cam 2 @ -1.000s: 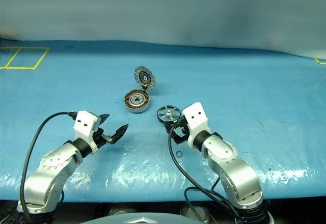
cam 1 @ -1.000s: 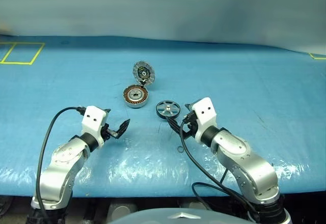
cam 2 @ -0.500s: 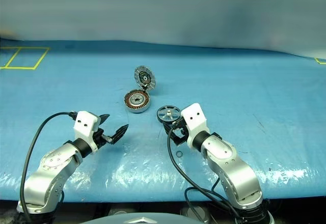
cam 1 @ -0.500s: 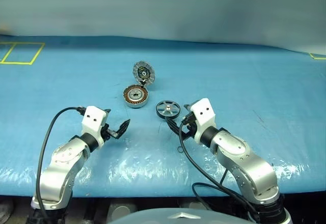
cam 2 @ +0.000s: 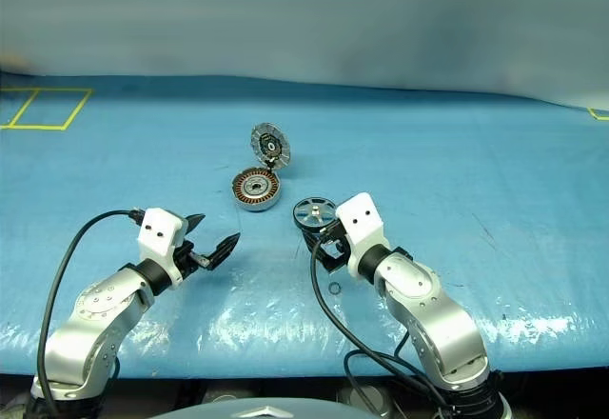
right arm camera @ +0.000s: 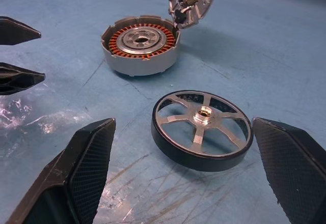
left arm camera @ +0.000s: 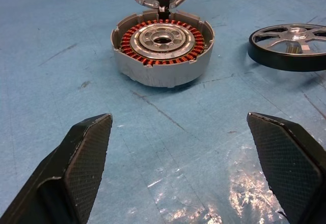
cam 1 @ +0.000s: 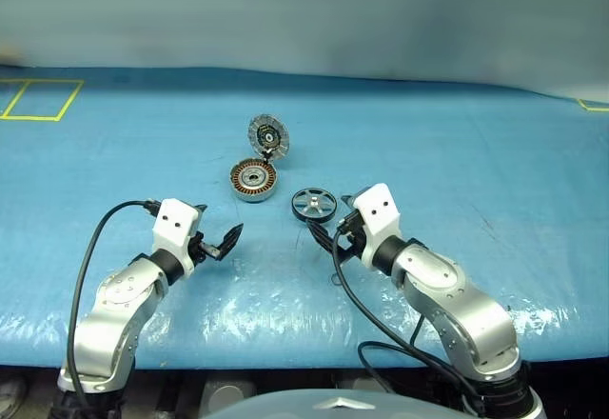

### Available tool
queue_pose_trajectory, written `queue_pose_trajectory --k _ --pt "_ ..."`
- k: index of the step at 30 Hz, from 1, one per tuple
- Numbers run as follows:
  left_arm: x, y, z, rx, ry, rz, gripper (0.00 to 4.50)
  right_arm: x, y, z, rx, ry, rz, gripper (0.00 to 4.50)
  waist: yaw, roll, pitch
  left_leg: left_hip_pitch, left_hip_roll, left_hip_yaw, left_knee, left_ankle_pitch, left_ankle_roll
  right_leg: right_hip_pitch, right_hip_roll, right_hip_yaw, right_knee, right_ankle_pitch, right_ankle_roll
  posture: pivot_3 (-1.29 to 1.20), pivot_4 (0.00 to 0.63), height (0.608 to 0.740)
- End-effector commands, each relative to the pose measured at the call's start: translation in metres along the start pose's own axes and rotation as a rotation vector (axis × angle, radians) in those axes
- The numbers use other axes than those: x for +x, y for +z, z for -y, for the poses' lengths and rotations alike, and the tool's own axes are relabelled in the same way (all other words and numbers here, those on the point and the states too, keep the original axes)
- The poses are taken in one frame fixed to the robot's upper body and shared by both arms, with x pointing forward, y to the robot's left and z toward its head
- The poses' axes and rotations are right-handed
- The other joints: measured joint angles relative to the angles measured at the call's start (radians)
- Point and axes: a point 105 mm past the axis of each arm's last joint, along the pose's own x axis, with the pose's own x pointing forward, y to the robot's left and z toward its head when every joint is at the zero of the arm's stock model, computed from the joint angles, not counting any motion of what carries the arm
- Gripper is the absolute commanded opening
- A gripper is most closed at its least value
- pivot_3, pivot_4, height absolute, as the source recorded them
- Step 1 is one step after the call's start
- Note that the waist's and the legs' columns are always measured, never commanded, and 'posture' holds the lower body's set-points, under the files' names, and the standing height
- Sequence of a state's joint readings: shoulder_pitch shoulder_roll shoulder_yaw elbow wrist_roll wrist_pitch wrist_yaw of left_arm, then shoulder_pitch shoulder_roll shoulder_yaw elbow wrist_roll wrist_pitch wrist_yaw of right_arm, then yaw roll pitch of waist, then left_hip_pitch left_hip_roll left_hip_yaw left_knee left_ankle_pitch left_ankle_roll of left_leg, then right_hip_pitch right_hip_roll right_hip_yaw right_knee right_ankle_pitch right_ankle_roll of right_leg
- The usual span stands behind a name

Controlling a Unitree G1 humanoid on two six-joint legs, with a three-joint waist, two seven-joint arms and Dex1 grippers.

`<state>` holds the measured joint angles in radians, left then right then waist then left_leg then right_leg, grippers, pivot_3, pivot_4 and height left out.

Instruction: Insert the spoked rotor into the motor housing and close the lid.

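Right claw (right arm camera: 183, 178): spread wide, empty, short of the wheel (right arm camera: 202, 128).
Left claw (left arm camera: 183, 173): spread, empty.
Wheel: flat on the mat, beside the housing (right arm camera: 140, 51).
Lid (right arm camera: 191, 0): upright.
Advice: pinch the rim squarely, lift level.

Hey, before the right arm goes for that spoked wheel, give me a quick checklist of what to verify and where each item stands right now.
1. Right gripper jaws open wide enough for the spoked rotor: ok.
2. Rotor lying flat on the blue table cover, apart from both fingers: ok.
3. Lid tilted up, leaving the motor housing uncovered: ok.
4. Housing cavity free of loose parts over the copper windings: ok.
5. Left gripper open, holding nothing, clear of the housing: ok.
6. Small black ring on the cover under the right arm, whether it belongs: cannot tell.
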<state>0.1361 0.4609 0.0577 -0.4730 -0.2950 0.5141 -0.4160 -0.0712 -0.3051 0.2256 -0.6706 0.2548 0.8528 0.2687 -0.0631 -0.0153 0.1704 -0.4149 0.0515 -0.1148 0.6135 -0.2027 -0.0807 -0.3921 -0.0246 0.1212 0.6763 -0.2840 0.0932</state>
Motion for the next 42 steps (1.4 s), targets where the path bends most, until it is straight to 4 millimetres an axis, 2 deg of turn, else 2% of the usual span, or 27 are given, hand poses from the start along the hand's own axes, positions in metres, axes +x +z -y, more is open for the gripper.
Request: queue_pose_trajectory --k 1,9,12,14,17,19,24,27,34,38,42 --pt "-0.004 0.014 0.0 0.031 0.006 0.055 4.5 0.001 0.011 -0.004 -0.025 0.028 0.038 4.48 0.0 0.0 0.0 0.0 0.0 0.0 0.0 0.0 0.0 0.0 0.0 0.0 0.0 0.0 0.0 0.0 0.15 0.74" --pt "-0.006 0.013 -0.001 0.023 0.026 0.059 4.5 0.009 0.013 -0.004 -0.073 0.084 -0.024 4.48 -0.001 0.0 0.0 0.0 0.0 0.0 0.0 0.0 0.0 0.0 0.0 0.0 0.0 0.0 0.0 0.0 0.15 0.74" --pt "-0.005 0.013 -0.001 0.026 0.033 0.068 4.5 0.019 0.016 -0.002 -0.165 0.129 -0.126 4.48 -0.004 0.001 0.0 0.0 0.0 0.0 0.001 0.0 0.0 0.0 0.0 0.0 0.0 0.001 0.0 0.0 0.15 0.74" --pt "-0.005 0.014 -0.001 0.035 0.044 0.08 4.5 0.027 0.025 -0.004 -0.255 0.188 -0.162 4.48 -0.005 0.001 0.0 0.0 0.0 0.0 0.001 0.0 0.0 0.001 0.0 0.0 0.0 0.001 -0.001 0.0 0.15 0.74" --pt "-0.004 0.013 0.001 0.061 0.048 0.089 4.5 0.046 0.035 0.002 -0.297 0.191 -0.245 4.48 -0.006 0.001 0.0 0.001 0.0 0.0 0.001 0.001 0.0 0.0 0.0 0.0 0.001 0.002 -0.001 0.0 0.15 0.74" --pt "-0.004 0.014 0.005 0.047 0.044 0.11 4.5 0.059 0.046 -0.003 -0.349 0.233 -0.26 4.48 -0.006 0.001 0.0 0.001 0.0 0.0 0.0 0.001 0.001 0.0 0.0 0.0 0.001 0.004 -0.004 0.0 0.15 0.74" --pt "-0.009 0.01 0.02 0.021 -0.001 0.139 4.5 0.092 0.064 -0.024 -0.435 0.34 -0.248 4.48 -0.008 0.001 0.001 0.0 0.0 0.0 -0.001 0.0 0.001 -0.001 0.0 -0.001 0.0 0.005 -0.005 0.0 0.15 0.74" --pt "-0.018 0.002 0.033 -0.01 -0.029 0.126 4.5 0.119 0.071 -0.041 -0.408 0.373 -0.23 4.48 -0.018 0.001 0.001 0.0 0.0 0.0 -0.002 0.0 0.001 -0.001 0.0 -0.001 0.0 0.004 -0.005 0.0 0.15 0.74" --pt "-0.031 -0.006 0.041 -0.062 0.02 0.116 4.5 0.152 0.063 -0.059 -0.497 0.416 -0.225 4.48 -0.017 0.002 0.001 0.0 0.0 0.0 -0.002 0.0 0.001 -0.002 0.0 -0.001 0.001 0.004 -0.005 0.0 0.15 0.74" --pt "-0.037 -0.008 0.042 -0.072 0.047 0.113 4.5 0.164 0.05 -0.053 -0.519 0.397 -0.256 4.48 -0.018 0.003 0.002 0.0 0.0 0.0 -0.001 0.0 0.0 -0.002 0.0 -0.001 0.001 0.004 -0.005 0.0 0.15 0.74" --pt "-0.041 -0.01 0.043 -0.076 0.059 0.105 4.5 0.167 0.036 -0.048 -0.502 0.413 -0.309 4.48 -0.022 0.004 0.002 0.0 0.0 0.0 -0.001 0.0 0.0 -0.002 0.0 -0.001 0.001 0.004 -0.005 0.0 0.15 0.74"
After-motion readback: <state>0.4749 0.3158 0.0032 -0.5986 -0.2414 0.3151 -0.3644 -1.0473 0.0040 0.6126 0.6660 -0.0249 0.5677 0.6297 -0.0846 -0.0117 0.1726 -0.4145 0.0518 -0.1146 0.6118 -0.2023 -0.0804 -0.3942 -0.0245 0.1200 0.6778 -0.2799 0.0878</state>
